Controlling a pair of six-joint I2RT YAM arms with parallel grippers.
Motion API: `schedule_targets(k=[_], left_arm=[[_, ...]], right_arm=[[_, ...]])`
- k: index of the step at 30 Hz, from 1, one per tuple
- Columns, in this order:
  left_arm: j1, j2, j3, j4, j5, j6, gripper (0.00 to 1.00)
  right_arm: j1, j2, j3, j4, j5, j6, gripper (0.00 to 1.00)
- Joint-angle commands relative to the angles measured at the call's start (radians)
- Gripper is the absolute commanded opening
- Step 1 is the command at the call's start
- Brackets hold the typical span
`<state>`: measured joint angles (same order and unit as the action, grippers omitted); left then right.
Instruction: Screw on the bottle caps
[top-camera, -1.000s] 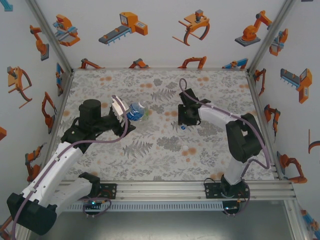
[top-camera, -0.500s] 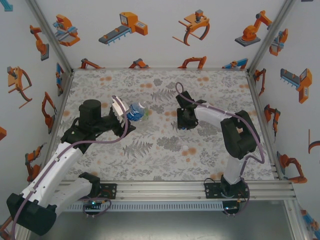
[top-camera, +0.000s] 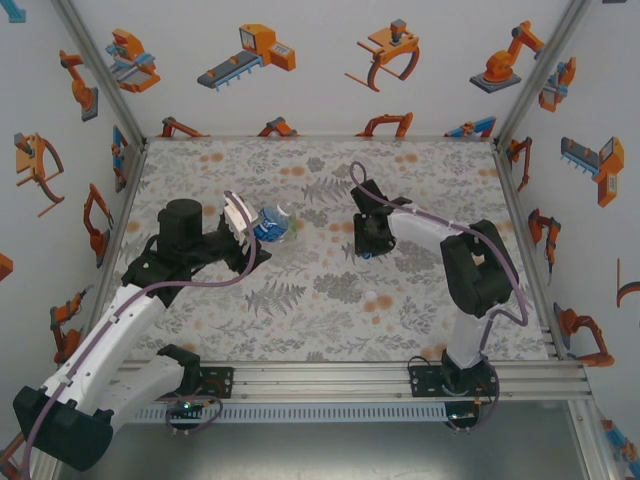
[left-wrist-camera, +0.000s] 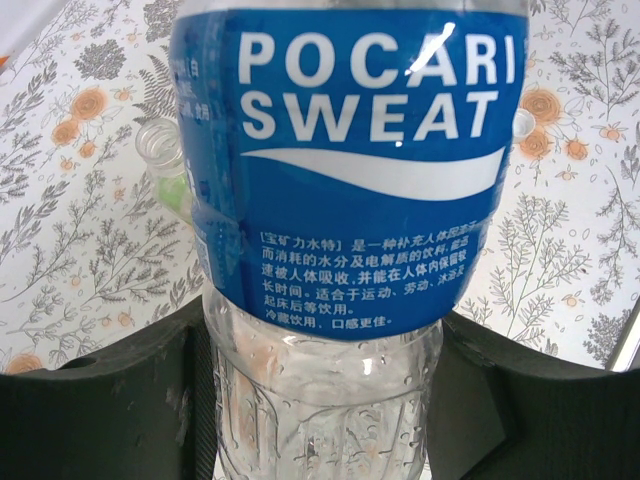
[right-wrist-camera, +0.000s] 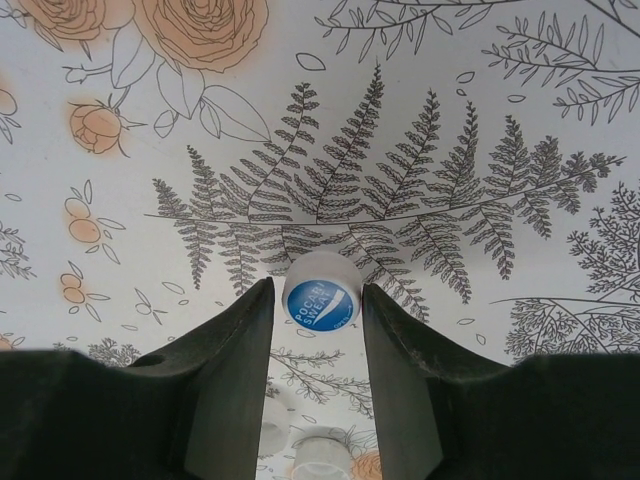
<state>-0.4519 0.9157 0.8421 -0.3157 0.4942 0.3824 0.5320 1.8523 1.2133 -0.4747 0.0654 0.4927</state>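
Blue-label bottle (left-wrist-camera: 350, 200) gripped in left tool (left-wrist-camera: 320, 350); right tool (right-wrist-camera: 318, 288) narrow, flanking blue-topped cap (right-wrist-camera: 320, 303).

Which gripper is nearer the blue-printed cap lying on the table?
Right. The right gripper straddles the cap, one finger on either side. The left gripper is away across the table, holding the blue-label bottle.

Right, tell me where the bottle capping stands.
Done: nothing capped that I can see. In hand: the left gripper holds the Pocari Sweat bottle; the right gripper straddles the Pocari Sweat cap on the table, grip not confirmed. Left: lift that cap, screw it on, then cap the open-necked green-tinted bottle behind.
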Motion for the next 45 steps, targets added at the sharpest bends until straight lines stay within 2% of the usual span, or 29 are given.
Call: schedule_targets(k=[1, 9, 14, 18, 23, 26, 36, 40, 45], left_arm=[[-0.004, -0.011, 0.012, -0.013, 0.007, 0.022, 0.00], [-0.004, -0.006, 0.013, -0.012, 0.006, 0.023, 0.00], [-0.005, -0.004, 0.014, -0.013, 0.006, 0.023, 0.00], [-0.007, 0.006, 0.013, -0.011, 0.005, 0.022, 0.00], [-0.041, 0.028, 0.017, -0.020, -0.001, 0.046, 0.00], [-0.076, 0.034, 0.015, -0.029, -0.017, 0.069, 0.00], [-0.206, 0.050, 0.045, -0.123, -0.065, 0.181, 0.00], [-0.251, 0.026, 0.032, -0.134, -0.068, 0.270, 0.00], [-0.272, 0.002, 0.035, -0.147, -0.060, 0.309, 0.00]], right_arm=[[0.006, 0.021, 0.025, -0.013, 0.005, -0.007, 0.40], [0.006, 0.025, 0.032, -0.022, 0.004, -0.009, 0.37], [0.006, 0.015, 0.037, -0.034, 0.010, -0.012, 0.31], [0.006, -0.033, 0.028, -0.045, 0.002, -0.018, 0.27], [0.006, -0.164, -0.034, -0.015, -0.045, -0.059, 0.25], [0.006, -0.277, -0.083, 0.016, -0.107, -0.101, 0.23], [0.018, -0.726, -0.269, 0.223, -0.424, -0.386, 0.11], [0.030, -0.831, -0.267, 0.241, -0.541, -0.452, 0.10], [0.109, -0.930, -0.264, 0.261, -0.649, -0.583, 0.08]])
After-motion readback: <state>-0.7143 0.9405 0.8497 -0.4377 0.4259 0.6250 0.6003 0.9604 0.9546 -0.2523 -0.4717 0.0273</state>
